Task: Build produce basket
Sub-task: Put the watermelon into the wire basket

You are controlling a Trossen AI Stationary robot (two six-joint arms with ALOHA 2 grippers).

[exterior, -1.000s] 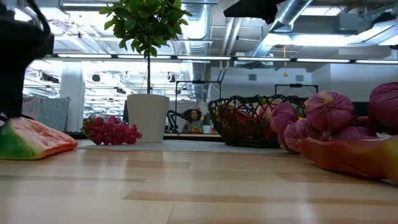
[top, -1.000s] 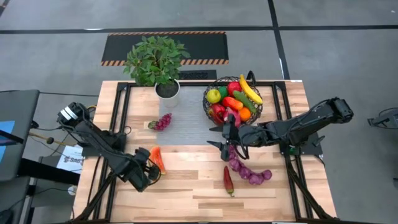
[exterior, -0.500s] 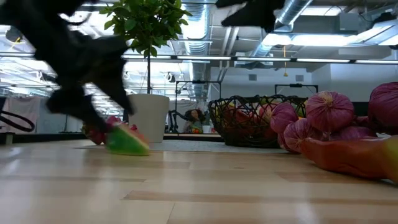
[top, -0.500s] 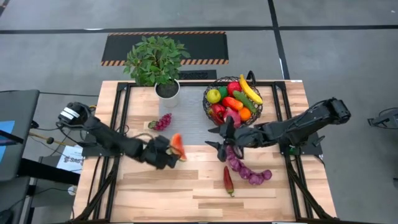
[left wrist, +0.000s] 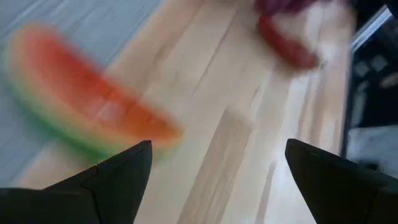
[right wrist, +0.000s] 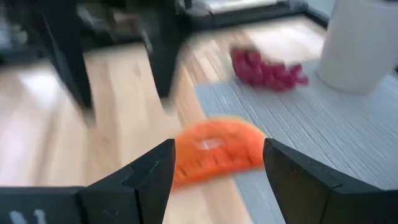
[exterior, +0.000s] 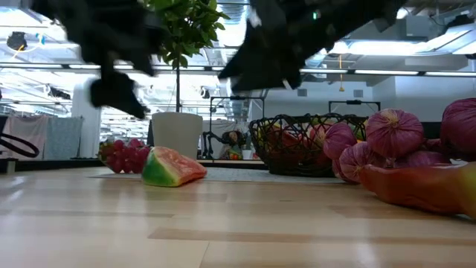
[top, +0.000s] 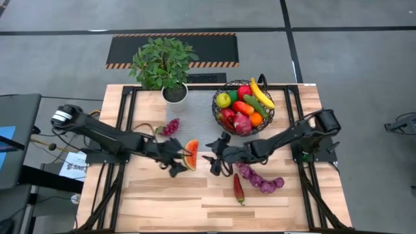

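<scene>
A chilli [top: 238, 189] lies nearest the front edge of the surface [top: 195, 208], at about 6 o'clock from the basket. Just beyond it, toward 2 o'clock, a string of purple onions [top: 260, 180] curves across the wood. The watermelon slice [top: 190, 155] rests on the surface where the wood meets the grey mat [top: 198, 133], rind down in the low view [exterior: 171, 167]. The left pincer [top: 174, 158] sits at 9 o'clock of the slice, just beside it, fingers spread and holding nothing; its wrist view shows the slice [left wrist: 87, 121] lying ahead of the open fingers. The right pincer [top: 216, 161] hovers at 3 o'clock of the slice, also spread and empty, with the slice [right wrist: 214, 152] between its fingers in its wrist view. Farther back, grapes [top: 170, 126] lie on the mat at 11 o'clock from the slice. The basket [top: 244, 104] stands at the far right, full of produce [top: 242, 107]. The plant [top: 164, 65] stands at the far left.
</scene>
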